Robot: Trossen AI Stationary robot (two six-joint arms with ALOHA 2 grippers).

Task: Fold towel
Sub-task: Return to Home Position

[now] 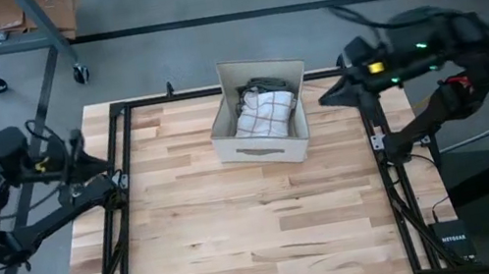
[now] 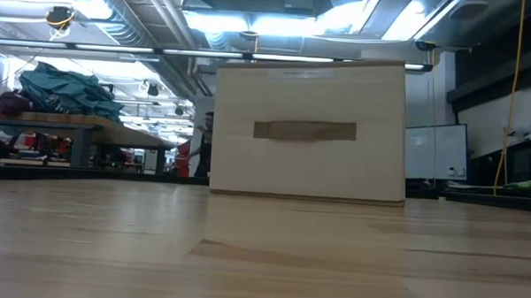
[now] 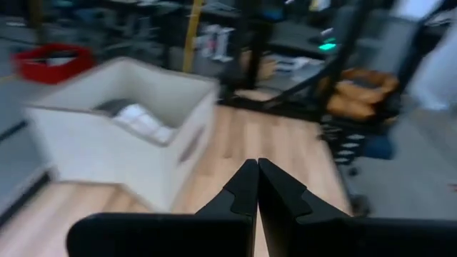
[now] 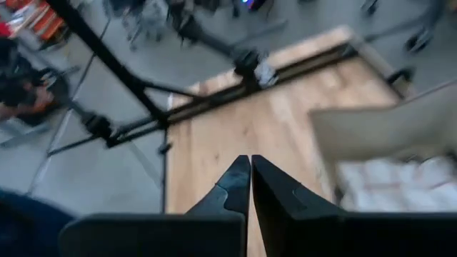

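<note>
White folded towel (image 1: 266,113) with thin dark grid lines lay flat inside the white open-topped fabric organizer (image 1: 262,150) at the wooden table's (image 1: 261,234) far middle. It looked nearly square, with no clear long axis. The left gripper (image 3: 257,165) and right gripper (image 4: 250,163) were pinched together, empty, at opposite table sides.

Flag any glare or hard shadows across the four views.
Low view: ceiling lights glare above the white laundry organizer, which throws a faint shadow on the table toward the camera. High view: even light, no glare. Wrist views: no glare either.
</note>
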